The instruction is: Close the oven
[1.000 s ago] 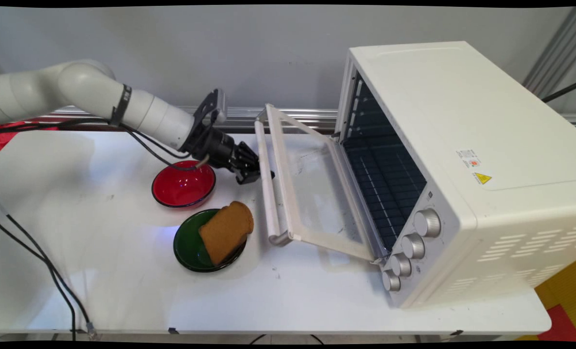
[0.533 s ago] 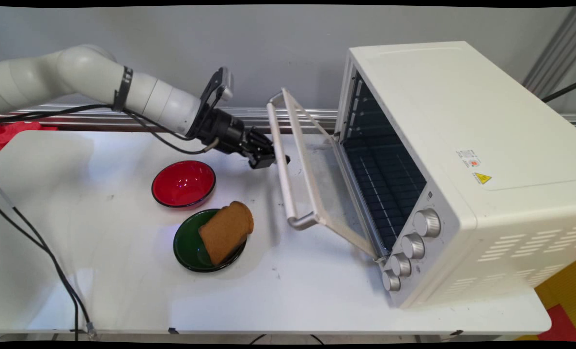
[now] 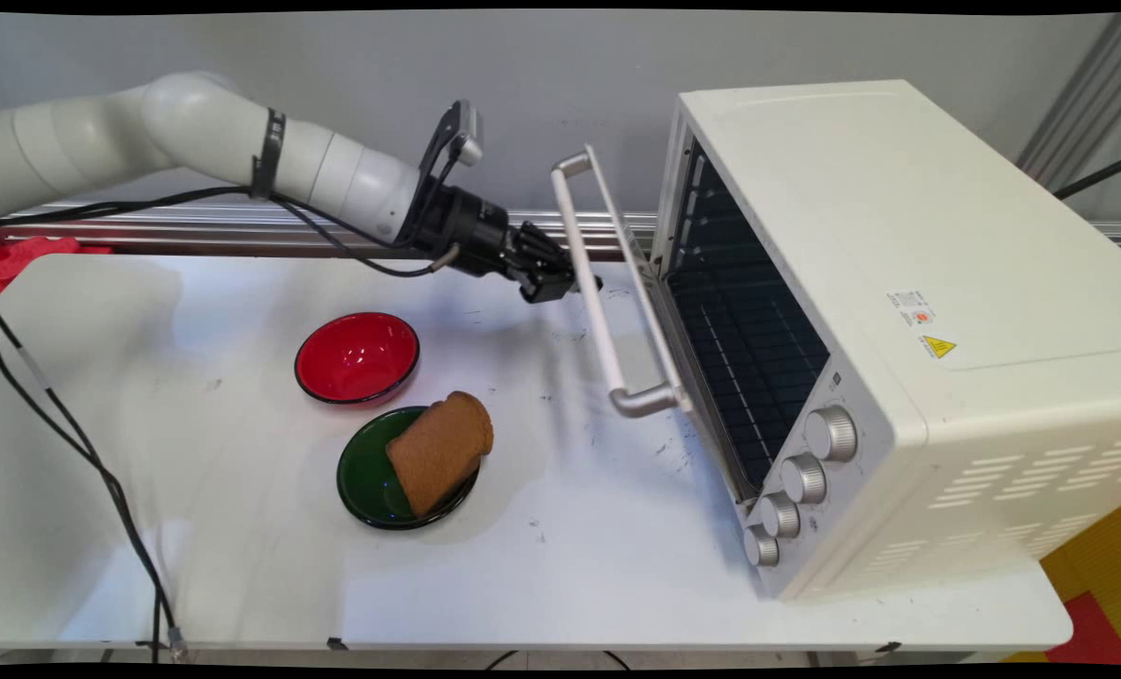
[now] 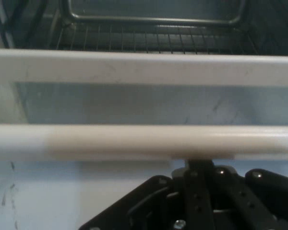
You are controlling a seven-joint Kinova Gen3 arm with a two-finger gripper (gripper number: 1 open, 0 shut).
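Reaching in from the left, the arm puts its black gripper right against the white bar handle of the toaster oven door, about midway along the bar. In the hand view the handle runs across the frame just above the black linkage of the gripper, which sits under the bar; the gripper is shut, tips hidden behind the bar. Door is hinged at the bottom and tilted most of the way up, a gap open at the top, glass pane facing the arm. White toaster oven sits on the right side of the white tabletop, wire rack visible inside, four silver knobs down its front corner. Left of the door, well apart from the gripper, a red bowl sits empty on the tabletop. Just in front of it a green plate holds a slice of brown bread leaning over the plate's right rim. Black cables hang from the arm down the left side.
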